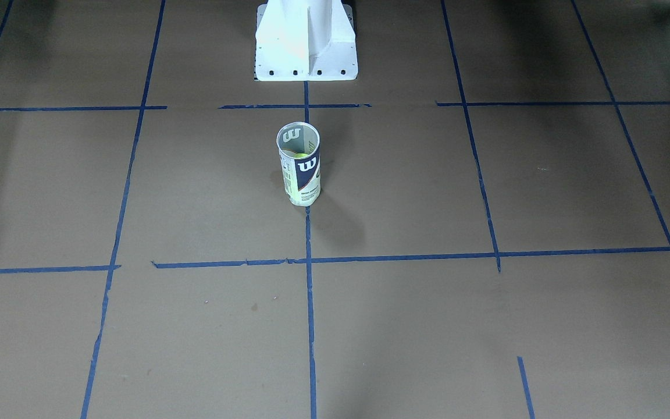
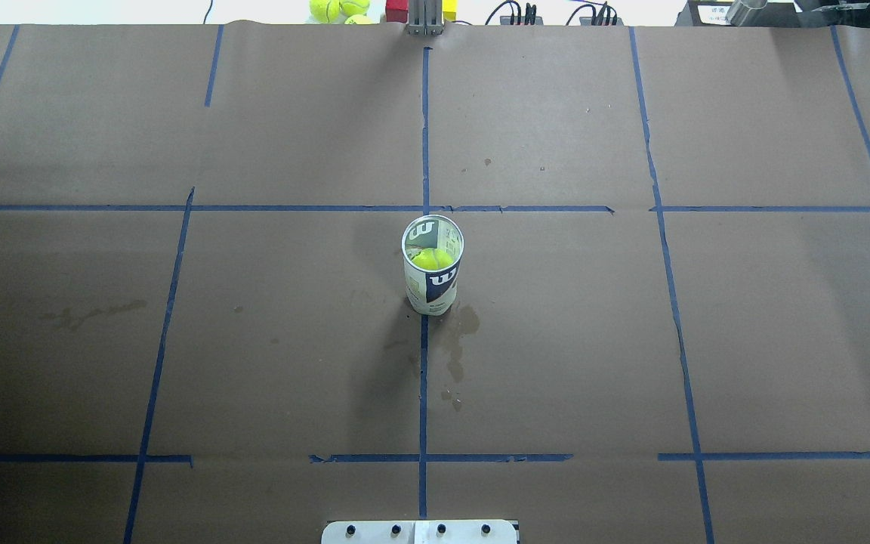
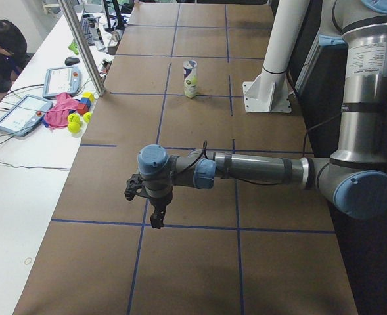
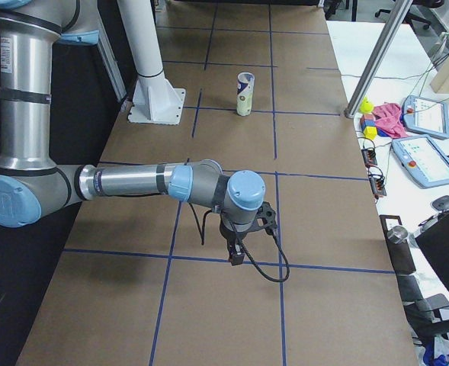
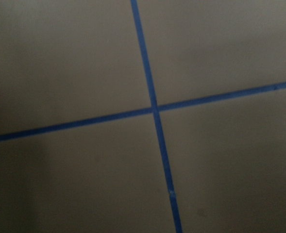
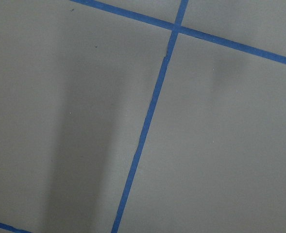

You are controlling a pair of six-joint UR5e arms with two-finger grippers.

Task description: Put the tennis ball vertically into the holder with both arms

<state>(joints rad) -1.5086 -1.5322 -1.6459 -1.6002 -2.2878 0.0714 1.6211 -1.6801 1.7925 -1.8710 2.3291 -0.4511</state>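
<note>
Table point(image 2: 631, 340): brown paper, blue tape grid.
Left arm point(image 3: 259, 169): reached level over the table, well apart from the holder.
Right arm point(image 4: 133, 183): level too, well apart from the holder.
Pedestal point(image 2: 420, 533): white, at holder's 6 o'clock overhead.
Holder point(image 2: 432, 276): upright mid-table on centre tape line, mouth open.
Left gripper point(image 3: 156, 222): pointed down above table; open or closed, could not tell.
Right gripper point(image 4: 236, 258): pointed down; could not tell.
Ball point(image 2: 433, 258): yellow, inside holder.
</note>
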